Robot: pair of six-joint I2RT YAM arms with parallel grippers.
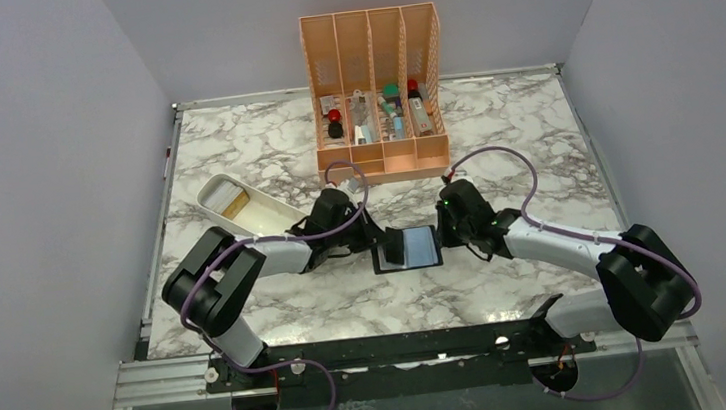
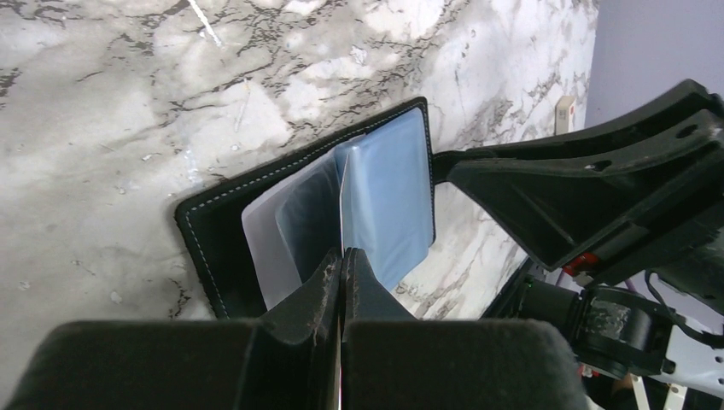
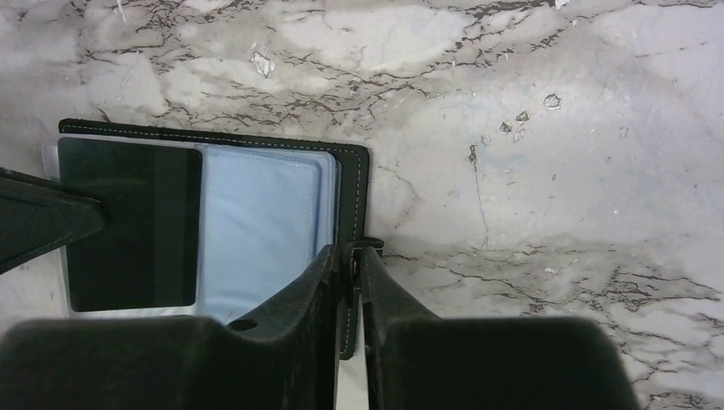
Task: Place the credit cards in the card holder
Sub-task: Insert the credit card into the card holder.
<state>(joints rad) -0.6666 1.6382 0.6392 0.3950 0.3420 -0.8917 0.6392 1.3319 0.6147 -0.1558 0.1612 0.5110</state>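
Note:
The black card holder (image 1: 408,249) lies open mid-table, its bluish pockets (image 3: 260,226) facing up. My left gripper (image 2: 343,256) is shut on the edge of one clear pocket leaf (image 2: 380,196), holding it upright from the holder's left side. From the right, my right gripper (image 3: 353,252) is closing on the holder's small clasp tab (image 3: 369,246) at its stitched edge. A dark rectangle (image 3: 128,226) fills the left pocket; I cannot tell if it is a card. One tan credit card (image 1: 235,205) lies in the white tray.
The oblong white tray (image 1: 209,191) sits at the left behind my left arm. A tall orange slotted organiser (image 1: 370,34) with small items stands at the back centre. Grey walls enclose the marble table (image 1: 532,118) on three sides.

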